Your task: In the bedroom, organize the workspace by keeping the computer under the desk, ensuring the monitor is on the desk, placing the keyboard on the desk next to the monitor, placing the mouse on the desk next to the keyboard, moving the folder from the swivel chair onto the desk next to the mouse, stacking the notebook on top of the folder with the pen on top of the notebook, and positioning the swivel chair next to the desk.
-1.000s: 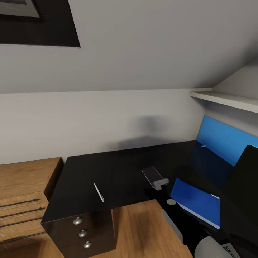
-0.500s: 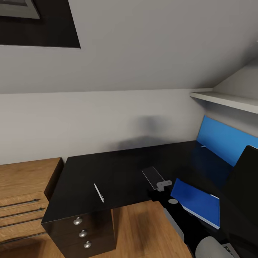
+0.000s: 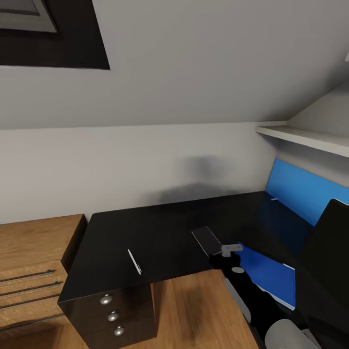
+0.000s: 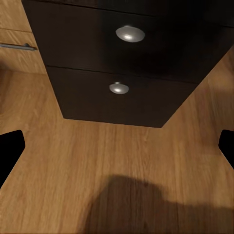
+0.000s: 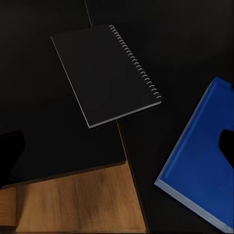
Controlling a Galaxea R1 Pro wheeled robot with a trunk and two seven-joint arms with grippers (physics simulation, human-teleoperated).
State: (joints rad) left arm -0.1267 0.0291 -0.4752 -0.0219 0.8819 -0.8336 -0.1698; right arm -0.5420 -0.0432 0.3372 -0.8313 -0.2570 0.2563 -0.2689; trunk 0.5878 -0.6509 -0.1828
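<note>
I am working my right gripper (image 5: 119, 146) above the long black desk (image 3: 160, 228). In the right wrist view its two dark fingertips sit far apart at the edges, so the hand is wide open and holds nothing. Under it lies the thin dark notebook with a wire spine (image 5: 105, 73), flat on the desk near the inner corner. The flat bright blue folder (image 5: 202, 170) lies on the desk just beside it, not touching.

I think my job now is to pick up the notebook and put it on the folder. To do it well, I should move the hand over the notebook, go down slowly, and pinch one edge. The notebook is very thin, so it may slip or slide away. An edge that hangs near the desk corner would be easiest to grab.

My left gripper (image 4: 117, 146) hangs low over the light wood floor (image 4: 112, 161), facing the black drawer unit with round silver knobs (image 4: 122, 73). Its fingertips are also far apart and hold nothing.

The slim silvery pen (image 3: 134, 261) lies by itself on the desk, well apart from the notebook. A wide black monitor (image 3: 329, 242) stands close to the folder, so I must not bump it. A light wooden dresser (image 3: 34, 271) stands beside the desk.
</note>
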